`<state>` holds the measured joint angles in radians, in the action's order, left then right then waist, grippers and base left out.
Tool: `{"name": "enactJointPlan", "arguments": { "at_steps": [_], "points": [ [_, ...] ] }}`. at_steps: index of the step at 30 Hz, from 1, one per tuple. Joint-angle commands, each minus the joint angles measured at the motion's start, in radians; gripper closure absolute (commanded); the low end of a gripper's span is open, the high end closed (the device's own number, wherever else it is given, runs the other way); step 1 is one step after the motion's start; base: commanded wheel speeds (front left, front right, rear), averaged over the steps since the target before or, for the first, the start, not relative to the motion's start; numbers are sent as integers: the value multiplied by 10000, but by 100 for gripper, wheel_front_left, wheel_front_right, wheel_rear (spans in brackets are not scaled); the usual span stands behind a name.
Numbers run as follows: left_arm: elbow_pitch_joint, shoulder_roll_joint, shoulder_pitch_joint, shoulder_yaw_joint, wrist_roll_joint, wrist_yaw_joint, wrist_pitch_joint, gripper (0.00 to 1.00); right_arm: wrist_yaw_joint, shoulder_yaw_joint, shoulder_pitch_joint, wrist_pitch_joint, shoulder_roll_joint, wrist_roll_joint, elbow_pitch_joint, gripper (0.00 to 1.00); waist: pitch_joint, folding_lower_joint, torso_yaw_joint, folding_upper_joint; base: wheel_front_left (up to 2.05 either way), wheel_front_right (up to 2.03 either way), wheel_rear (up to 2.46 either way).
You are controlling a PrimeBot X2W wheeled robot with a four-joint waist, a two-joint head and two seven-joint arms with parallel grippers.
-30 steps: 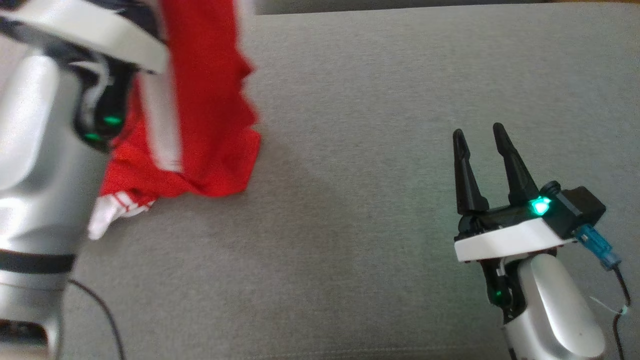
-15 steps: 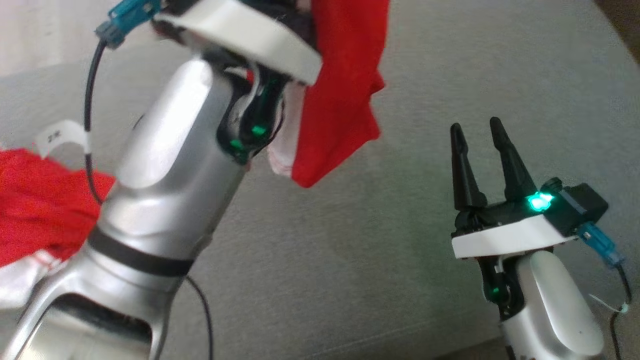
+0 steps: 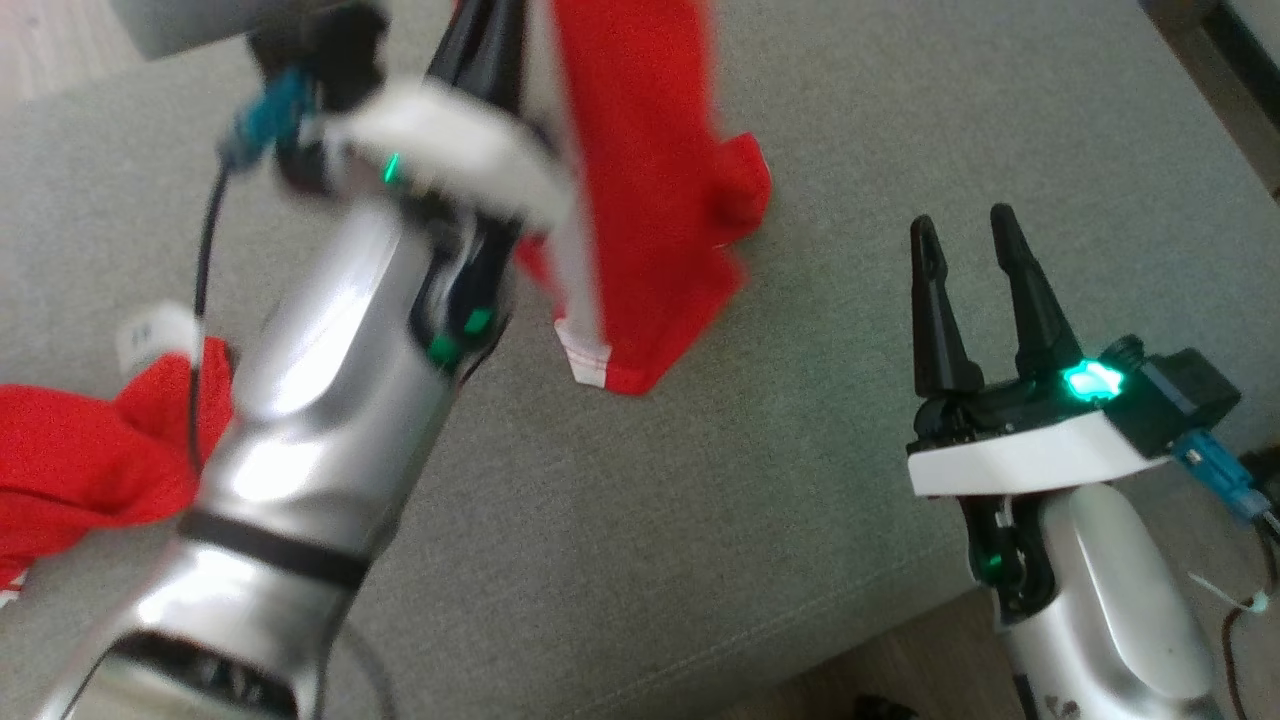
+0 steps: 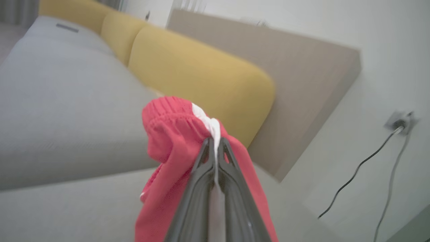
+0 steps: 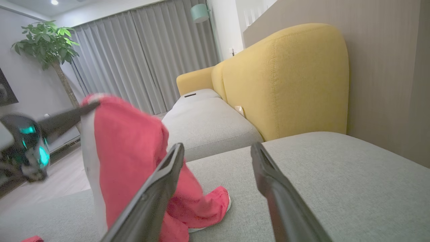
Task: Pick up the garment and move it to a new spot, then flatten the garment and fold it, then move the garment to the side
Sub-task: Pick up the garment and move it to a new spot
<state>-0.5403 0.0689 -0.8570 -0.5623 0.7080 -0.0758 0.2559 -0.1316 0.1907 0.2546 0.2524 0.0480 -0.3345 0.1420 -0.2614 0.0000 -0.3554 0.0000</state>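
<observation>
Red fabric with a white side stripe, the garment [image 3: 650, 200] hangs from the left tool [image 4: 214, 141]. The tool's fingers are pressed together on the elastic waistband, right where the white stripe meets it. That pinch is plain in the left wrist view, while the head view blurs it. The right wrist view adds something the others lack: the lower end of the garment [image 5: 124, 151] lies bunched on the grey sofa seat [image 5: 319, 174]. Its long axis runs up and down, waistband uppermost and hem on the seat, with the stripe following that length. The right tool [image 3: 965, 225] stands well apart to the garment's right, fingers spread with nothing between them. More red cloth [image 3: 60, 470] lies at the head view's lower left; it is a separate piece. A yellow backrest [image 4: 201, 74] stands behind the seat.
</observation>
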Motion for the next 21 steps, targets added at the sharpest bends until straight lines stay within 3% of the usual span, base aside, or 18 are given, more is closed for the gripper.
{"name": "enactJointPlan", "arguments": {
  "at_steps": [1, 3, 4, 5, 11, 21],
  "points": [
    [62, 367, -131, 432, -208, 94, 55, 100, 9, 232, 360, 94, 22, -14, -396, 0, -144, 0, -47, 0, 0, 0, 0],
    [-580, 528, 225, 651, -503, 154, 56, 100, 9, 228, 370, 94, 22, 17, -396, 0, -206, 0, -2, 0, 0, 0, 0],
    [-890, 604, 358, 749, -685, 128, 56, 91, 9, 230, 372, 94, 22, 40, -386, 0, -213, 0, 31, 0, 0, 0, 0],
    [-1085, 669, 440, 857, -906, 120, 56, 0, 9, 223, 372, 94, 22, 68, -376, 0, -218, 0, 83, 0, 0, 0, 0],
    [-1032, 546, 867, 1872, -1878, 297, 57, 0, 9, 92, 293, 94, 22, 331, -248, 0, 6, 0, 632, 0, 0, 0, 0],
    [1436, 461, 2377, 3482, -3690, 1070, 58, 0, 9, -155, -6, 94, 22, 849, -3, 0, 752, 0, 1897, 0, 0, 0, 0]
  ]
}}
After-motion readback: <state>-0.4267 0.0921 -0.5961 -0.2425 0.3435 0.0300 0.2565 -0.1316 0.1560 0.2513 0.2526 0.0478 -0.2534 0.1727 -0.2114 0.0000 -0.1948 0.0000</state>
